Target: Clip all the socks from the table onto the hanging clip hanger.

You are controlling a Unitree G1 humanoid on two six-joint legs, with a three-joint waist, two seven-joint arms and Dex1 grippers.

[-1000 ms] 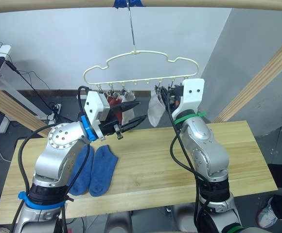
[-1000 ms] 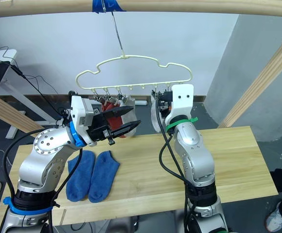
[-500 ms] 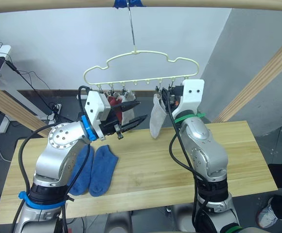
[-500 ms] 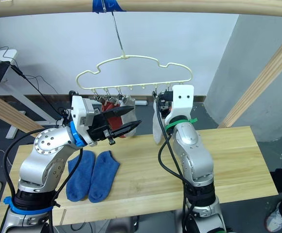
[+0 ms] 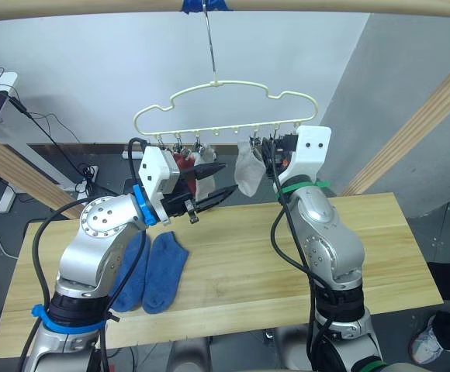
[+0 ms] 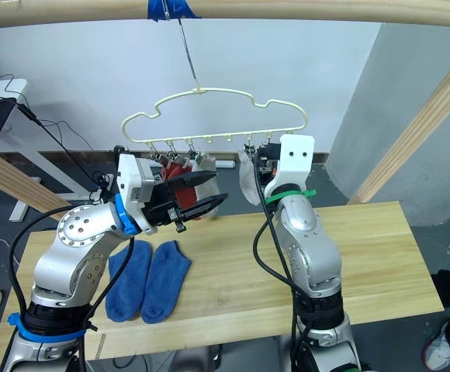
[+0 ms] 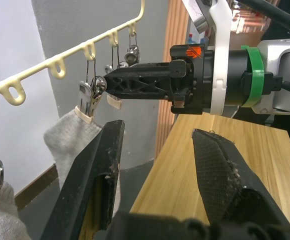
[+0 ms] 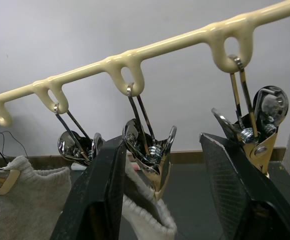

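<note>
- The 2 head views look forward and down over both arms, from some way back, sharing the table (image 5: 287, 256) and the clip hanger (image 5: 225, 101).
- The left wrist view faces along its fingers toward the hanger's clips.
- The right wrist view sits close beneath those clips.

Lab-like room: timber frame (image 5: 411, 132), loose floor cables (image 5: 54, 128).

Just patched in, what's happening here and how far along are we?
The right hand is up at the clip hanger, open around a clip that holds a light grey sock. The left hand hovers open nearby. Red socks already hang there. Two blue socks lie on the table.
</note>
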